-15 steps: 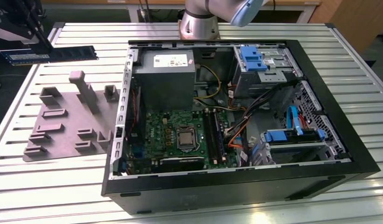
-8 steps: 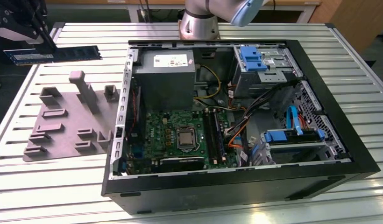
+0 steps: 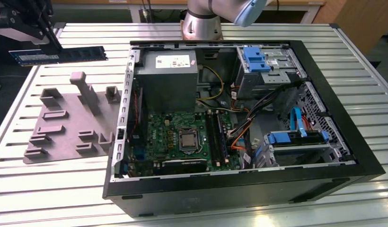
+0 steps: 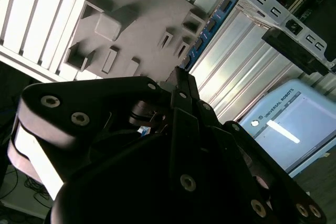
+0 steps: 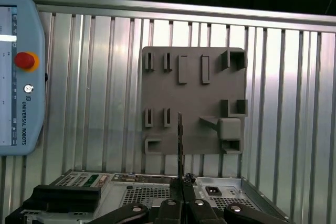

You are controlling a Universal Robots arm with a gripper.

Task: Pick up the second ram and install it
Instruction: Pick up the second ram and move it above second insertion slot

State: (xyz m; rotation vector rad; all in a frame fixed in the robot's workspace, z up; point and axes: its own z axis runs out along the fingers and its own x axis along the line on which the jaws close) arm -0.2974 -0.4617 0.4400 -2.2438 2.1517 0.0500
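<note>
- The gripper [image 3: 55,47] is clamped on the middle of the ram [image 3: 74,56] and holds it level in the air at the exterior view's left, well apart from the open computer case [image 3: 345,161].
- The ram hangs above the slatted metal surface [image 3: 67,189], over the far side of a grey moulded holder [image 3: 61,127] that lies beside the case.
- In the first wrist view the ram [image 5: 179,140] appears edge-on as a thin dark line rising from the gripper [image 5: 182,182] across the holder [image 5: 194,98].
- In the second wrist view its blue-edged board [image 4: 210,27] juts out past the fingertips.
- Inside the case, the green motherboard [image 3: 175,127] lies exposed, long black slots running along its side.
- A pale blue teach pendant [image 5: 16,77] rests on the surface.
</note>
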